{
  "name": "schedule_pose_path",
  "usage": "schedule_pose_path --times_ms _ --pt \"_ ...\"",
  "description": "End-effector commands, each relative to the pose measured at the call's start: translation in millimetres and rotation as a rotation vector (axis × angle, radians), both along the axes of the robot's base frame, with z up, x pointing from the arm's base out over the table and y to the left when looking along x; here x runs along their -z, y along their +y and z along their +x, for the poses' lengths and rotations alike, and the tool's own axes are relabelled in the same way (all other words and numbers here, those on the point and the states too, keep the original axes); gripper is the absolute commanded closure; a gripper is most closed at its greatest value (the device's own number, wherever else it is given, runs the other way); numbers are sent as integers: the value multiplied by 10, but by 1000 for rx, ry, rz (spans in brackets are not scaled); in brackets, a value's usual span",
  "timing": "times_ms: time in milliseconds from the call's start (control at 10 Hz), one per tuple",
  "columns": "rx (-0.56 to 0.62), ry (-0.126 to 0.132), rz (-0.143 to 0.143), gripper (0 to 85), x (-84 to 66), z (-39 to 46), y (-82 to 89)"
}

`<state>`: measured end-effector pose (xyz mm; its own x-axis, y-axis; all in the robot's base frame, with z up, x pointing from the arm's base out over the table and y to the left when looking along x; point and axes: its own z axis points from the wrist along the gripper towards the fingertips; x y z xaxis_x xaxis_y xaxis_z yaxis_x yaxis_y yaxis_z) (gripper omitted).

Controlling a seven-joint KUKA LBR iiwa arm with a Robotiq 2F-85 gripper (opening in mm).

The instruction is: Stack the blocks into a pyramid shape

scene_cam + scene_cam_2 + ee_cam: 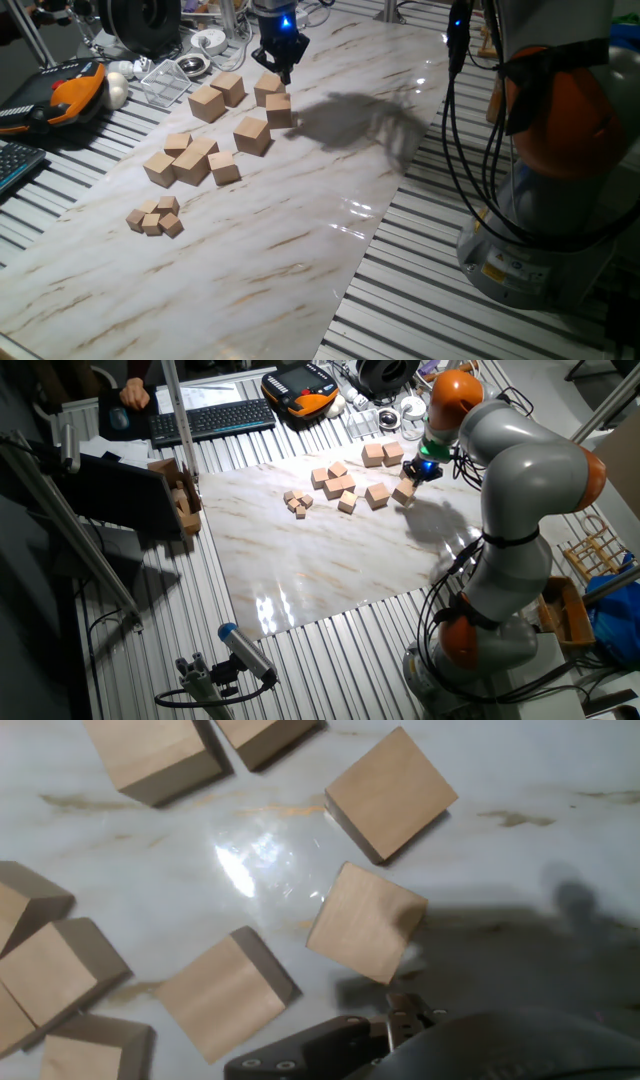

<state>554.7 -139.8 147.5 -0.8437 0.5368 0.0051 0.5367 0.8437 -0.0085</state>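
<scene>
Over a dozen plain tan blocks [252, 133] — scattered flat, unstacked, on marble.

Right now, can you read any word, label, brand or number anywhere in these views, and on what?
None can be read.
Blocks: plain wood, no marks.
Yellow sticker on the robot base: print too small and blurred.
Orange pendant: screen too small.
Keyboard: keys too small.

pincer [279, 66] above crowded blocks [252, 133], narrow gaps, open marble board [300, 240] nearer

Grey arm [520, 460], orange joints, black pincer [279, 60], blue light
</scene>
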Motion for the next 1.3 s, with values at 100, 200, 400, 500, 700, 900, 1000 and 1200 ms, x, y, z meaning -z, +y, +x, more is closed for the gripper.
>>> schedule_pose_path --times_ms 100,200,400,500,700,900,1000,1200 --pt "34 3 21 850 11 35 -4" --pt "46 2 21 850 27 53 -12" --pt "59 -13 23 850 110 90 -35" --pt "63 -16 23 850 146 113 -42" --pt "66 -18 23 850 185 140 -86" --pt "57 -24 22 850 250 189 -154" --pt "51 -27 22 850 269 214 -193" --pt "47 -29 23 850 271 234 -199"
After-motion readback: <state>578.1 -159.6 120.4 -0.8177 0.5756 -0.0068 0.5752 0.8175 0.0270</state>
